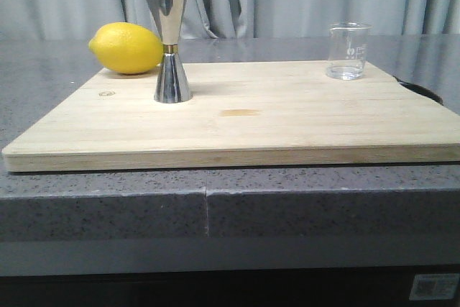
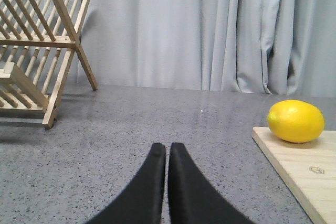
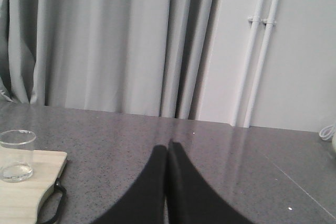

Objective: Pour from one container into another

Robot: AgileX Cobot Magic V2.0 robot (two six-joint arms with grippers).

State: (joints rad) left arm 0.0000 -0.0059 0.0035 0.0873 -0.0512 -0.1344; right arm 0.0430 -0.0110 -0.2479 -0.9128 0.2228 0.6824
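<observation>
A small clear glass beaker [image 1: 348, 51] with white marks stands upright at the far right of the wooden board [image 1: 287, 120], a little clear liquid in its bottom; it also shows in the right wrist view [image 3: 17, 156]. The steel hourglass jigger [image 1: 170, 41] stands upright on the board's left part. Neither gripper shows in the front view. My left gripper [image 2: 168, 149] is shut and empty over the grey counter, left of the board. My right gripper [image 3: 168, 148] is shut and empty over the counter, to the right of the beaker.
A yellow lemon [image 1: 127, 48] lies at the board's far left corner, behind the jigger, and shows in the left wrist view [image 2: 295, 121]. A wooden dish rack [image 2: 37, 51] stands on the counter further left. A black loop [image 3: 52, 205] hangs at the board's right end. Grey curtains hang behind.
</observation>
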